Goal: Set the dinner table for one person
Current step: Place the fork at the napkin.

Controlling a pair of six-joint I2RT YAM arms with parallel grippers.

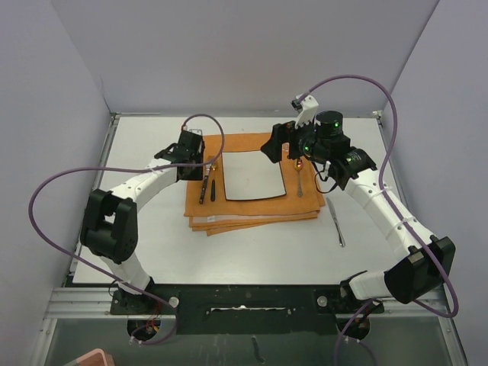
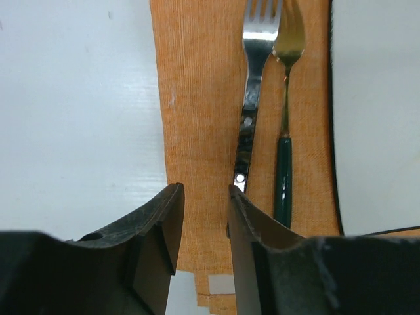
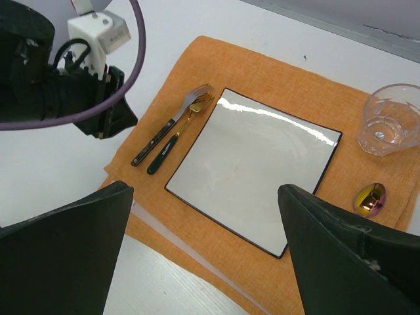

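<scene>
The pale grey-white dinner table (image 1: 152, 252) carries an orange placemat (image 1: 252, 210) with a square white plate (image 1: 254, 175) on it. Left of the plate lie two forks side by side, one steel with a black handle (image 2: 246, 131) and one gold with a green handle (image 2: 283, 170). An iridescent spoon (image 3: 369, 199) rests right of the plate, near a clear glass (image 3: 390, 118). My left gripper (image 2: 205, 193) hovers over the placemat's left edge beside the fork handles, narrowly open and holding nothing. High over the plate's far right corner, my right gripper (image 3: 205, 189) is wide open and holds nothing.
A table knife (image 1: 336, 223) lies on the bare table right of the placemat, beside the right arm. Grey walls close in the table at the back and both sides. In the top view the right gripper (image 1: 286, 145) covers the glass.
</scene>
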